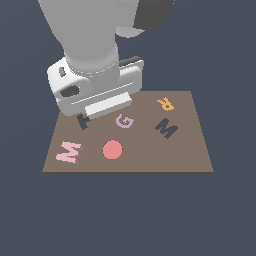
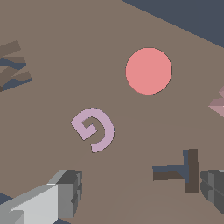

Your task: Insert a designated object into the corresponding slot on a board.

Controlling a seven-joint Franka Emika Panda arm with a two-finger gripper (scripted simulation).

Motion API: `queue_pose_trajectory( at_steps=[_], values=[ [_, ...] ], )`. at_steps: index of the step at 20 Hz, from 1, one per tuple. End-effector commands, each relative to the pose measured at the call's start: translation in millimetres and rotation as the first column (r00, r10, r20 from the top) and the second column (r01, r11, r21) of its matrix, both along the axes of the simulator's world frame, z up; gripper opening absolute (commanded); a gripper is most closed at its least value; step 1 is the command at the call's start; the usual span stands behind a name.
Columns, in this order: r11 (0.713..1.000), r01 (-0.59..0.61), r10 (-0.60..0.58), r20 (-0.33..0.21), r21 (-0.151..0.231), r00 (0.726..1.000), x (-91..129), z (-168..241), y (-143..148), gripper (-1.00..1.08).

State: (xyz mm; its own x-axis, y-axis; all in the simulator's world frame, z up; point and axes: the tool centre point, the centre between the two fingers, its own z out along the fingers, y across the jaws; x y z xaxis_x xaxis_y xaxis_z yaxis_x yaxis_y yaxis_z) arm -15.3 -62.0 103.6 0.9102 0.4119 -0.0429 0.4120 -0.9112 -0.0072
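Observation:
The light-pink letter M (image 1: 68, 151) lies flat on the brown board (image 1: 190, 150) near its corner at the exterior view's left. Only its edge shows in the wrist view (image 2: 218, 104). The dark navy M-shaped slot (image 1: 166, 128) is on the board's other side, below an orange R; it shows at the wrist view's edge (image 2: 11, 65). My gripper (image 2: 140, 192) is open and empty, with its two grey fingertips (image 2: 65, 192) wide apart. It hovers above the board between the lilac G (image 2: 94, 129) and the dark T shape (image 2: 183, 170). In the exterior view the hand (image 1: 95, 87) hides the fingers.
A red disc (image 1: 112, 149) lies on the board between the pink M and the G (image 1: 124, 121). The dark T (image 1: 83, 120) sits just under the hand. An orange R (image 1: 165, 104) lies at the far side. Dark blue floor surrounds the board.

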Motion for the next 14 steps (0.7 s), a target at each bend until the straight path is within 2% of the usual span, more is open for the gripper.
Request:
queue_pose_trajectory(
  at_steps=[1, 5, 8, 14],
  values=[
    [0.997, -0.076, 0.076, 0.003, 0.002, 0.997, 3.4, -4.3, -12.5, 1.0],
    [0.98, -0.199, 0.199, 0.008, 0.006, 0.98, 11.6, -11.2, -31.9, 1.0],
    [0.957, -0.291, 0.291, 0.012, 0.008, 0.957, 19.6, -16.6, -45.9, 1.0],
    [0.881, -0.473, 0.472, 0.021, 0.011, 0.881, 40.5, -27.6, -72.0, 1.0]
  ],
)
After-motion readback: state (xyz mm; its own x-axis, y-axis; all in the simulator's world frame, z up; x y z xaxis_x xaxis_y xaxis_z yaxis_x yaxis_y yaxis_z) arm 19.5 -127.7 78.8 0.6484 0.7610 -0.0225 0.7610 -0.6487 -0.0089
